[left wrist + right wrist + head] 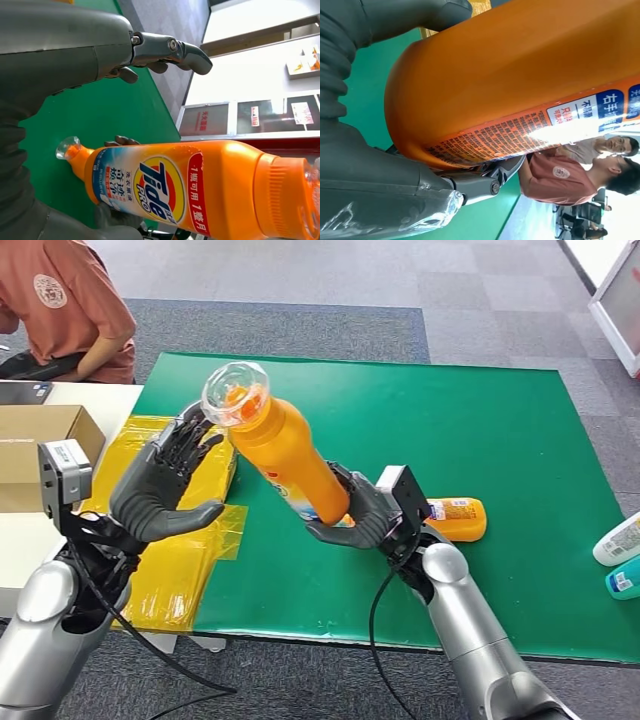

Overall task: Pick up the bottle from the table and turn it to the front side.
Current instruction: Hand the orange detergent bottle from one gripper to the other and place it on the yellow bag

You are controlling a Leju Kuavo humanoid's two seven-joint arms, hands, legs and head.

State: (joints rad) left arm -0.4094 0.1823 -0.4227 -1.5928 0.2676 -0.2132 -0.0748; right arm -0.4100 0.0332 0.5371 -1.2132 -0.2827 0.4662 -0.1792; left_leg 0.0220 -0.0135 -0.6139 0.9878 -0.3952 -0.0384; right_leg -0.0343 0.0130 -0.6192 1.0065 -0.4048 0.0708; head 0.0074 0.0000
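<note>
One wide desk (528, 540) stands in front, with a green mat (468, 440) over most of it and a yellow sheet (170, 570) at its left edge. Above the mat, the orange bottle (287, 455) is off the surface and tilted, clear cap up and toward the left, probably so its label can be turned to the front. A second orange bottle (456, 518) lies flat on the mat to the right. The right hand (355, 515) grips the raised bottle at its base, its fingers (482, 182) wrapped round the body. The left hand (162, 490) waits beside the bottle's cap, palm facing it, fingers (170, 50) spread and holding nothing; whether any fingertip touches the cap I cannot tell.
</note>
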